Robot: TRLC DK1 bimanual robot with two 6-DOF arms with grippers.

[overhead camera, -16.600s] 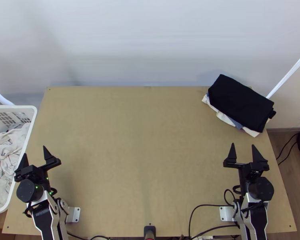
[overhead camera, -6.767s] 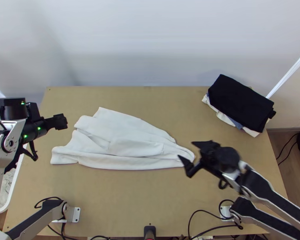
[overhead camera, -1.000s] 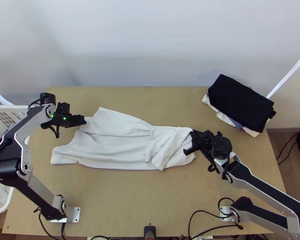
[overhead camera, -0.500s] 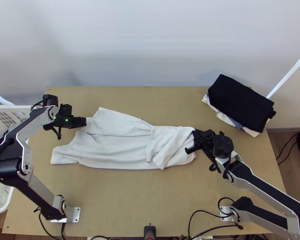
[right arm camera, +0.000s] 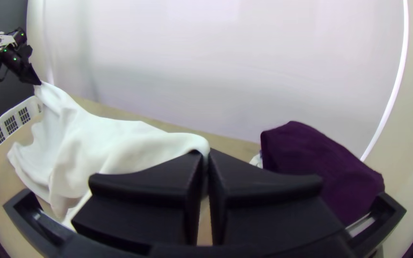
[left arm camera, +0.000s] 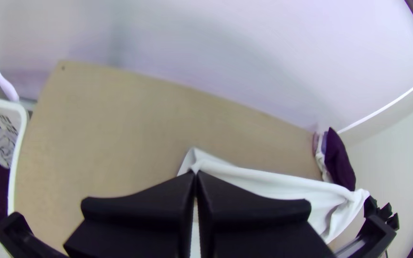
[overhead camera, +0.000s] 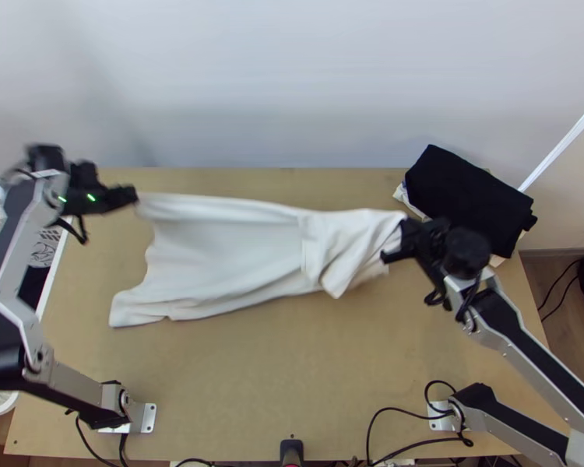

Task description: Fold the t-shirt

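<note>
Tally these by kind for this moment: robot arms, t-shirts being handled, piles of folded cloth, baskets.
Silver-and-black jointed robot arms: 2 (left arm, right arm)
White cloth t-shirt: 1
Black-topped pile of folded cloth: 1
White slotted basket: 1
Total: 5

Left gripper point(overhead camera: 131, 196) and right gripper point(overhead camera: 406, 227) hold 1 t-shirt point(overhead camera: 230, 241).

No text, label, brand, number or sign is showing legibly.
</note>
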